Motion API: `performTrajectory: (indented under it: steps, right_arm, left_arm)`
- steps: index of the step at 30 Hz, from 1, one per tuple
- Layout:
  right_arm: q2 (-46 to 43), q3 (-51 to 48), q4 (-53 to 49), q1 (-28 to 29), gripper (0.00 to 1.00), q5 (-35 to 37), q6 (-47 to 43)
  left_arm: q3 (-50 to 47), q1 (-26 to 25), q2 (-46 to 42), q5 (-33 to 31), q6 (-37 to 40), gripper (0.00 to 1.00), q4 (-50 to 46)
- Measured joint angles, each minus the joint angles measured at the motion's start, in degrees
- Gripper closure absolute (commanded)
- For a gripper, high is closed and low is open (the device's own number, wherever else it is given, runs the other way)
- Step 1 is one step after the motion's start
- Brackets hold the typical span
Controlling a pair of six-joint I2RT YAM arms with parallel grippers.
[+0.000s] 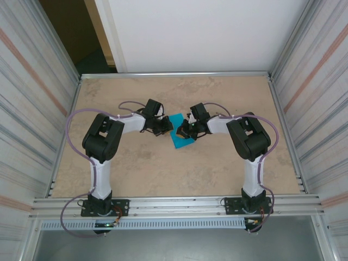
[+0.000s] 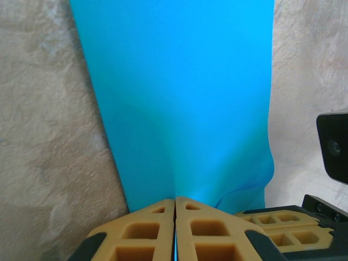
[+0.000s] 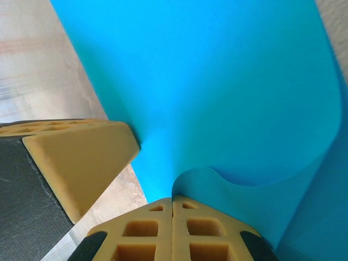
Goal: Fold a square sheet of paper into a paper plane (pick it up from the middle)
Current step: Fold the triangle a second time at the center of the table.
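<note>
Pinch hold on the square sheet of paper (image 1: pixel 178 139), which sits at the middle of the worktop (image 1: pixel 136 174) between the two arms. The left fingers (image 2: pixel 157 217) and the right fingers (image 3: pixel 157 217) are each clenched on an edge of it, close beside one another. Next, the left should probably open and let go while the right stays at the sheet. The paper is plain teal, smooth but bowed, with one flap curling up beside the right fingers.
</note>
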Motion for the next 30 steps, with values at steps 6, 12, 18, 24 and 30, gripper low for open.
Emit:
performTrajectory:
  steps: [6,12,18,24,30]
  right_arm:
    - [-0.04,-0.24,0.39,-0.02,1.00,0.00,0.02]
    - [-0.07,-0.44,0.68,-0.02,1.00,0.00,0.00]
    - [-0.07,-0.44,0.66,-0.02,1.00,0.00,0.00]
    - [-0.07,-0.44,0.61,-0.02,1.00,0.02,0.02]
    - [-0.28,-0.39,0.11,0.02,1.00,0.72,0.39]
  left_arm:
    - [0.00,0.00,0.00,0.11,0.02,0.90,0.02]
    - [0.00,0.00,0.00,0.13,0.00,0.91,0.02]
    - [0.11,0.00,0.00,0.15,0.02,0.89,-0.07]
    - [0.70,0.22,-0.35,0.33,0.28,0.81,-0.22]
    - [0.11,0.26,-2.93,-0.72,0.37,0.82,0.46]
